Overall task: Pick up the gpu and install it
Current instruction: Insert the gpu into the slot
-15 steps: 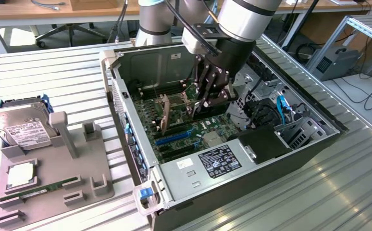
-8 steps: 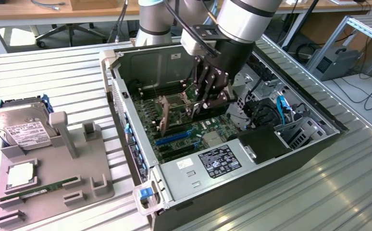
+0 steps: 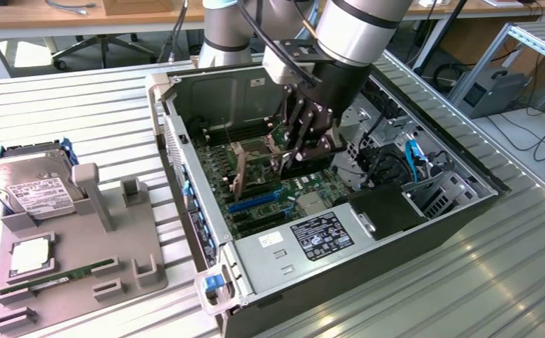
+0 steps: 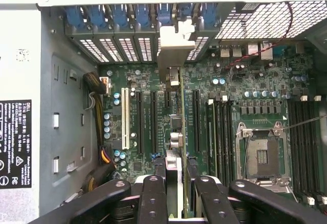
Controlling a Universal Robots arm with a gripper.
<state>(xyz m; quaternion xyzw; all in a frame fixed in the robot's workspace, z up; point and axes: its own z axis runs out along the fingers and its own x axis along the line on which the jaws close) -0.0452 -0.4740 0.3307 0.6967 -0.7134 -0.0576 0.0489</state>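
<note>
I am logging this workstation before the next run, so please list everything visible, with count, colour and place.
Open desktop computer case: one, grey metal, lying on the slatted metal table.
Green motherboard: one, inside the case, with an empty silver processor socket and black expansion slots.
Thin dark gpu card with a silver bracket: one, edge-on above the slots, between the gripper fingers.
Power supply with a black label: one, grey, at the case's near end.
Grey parts holder: one, at the exterior view's left.
Silver hard drive with a white label: one, on the holder.
Slim green memory stick: one, on the holder.
Robot arm: one, silver and black; its gripper is shut on the gpu.
</note>
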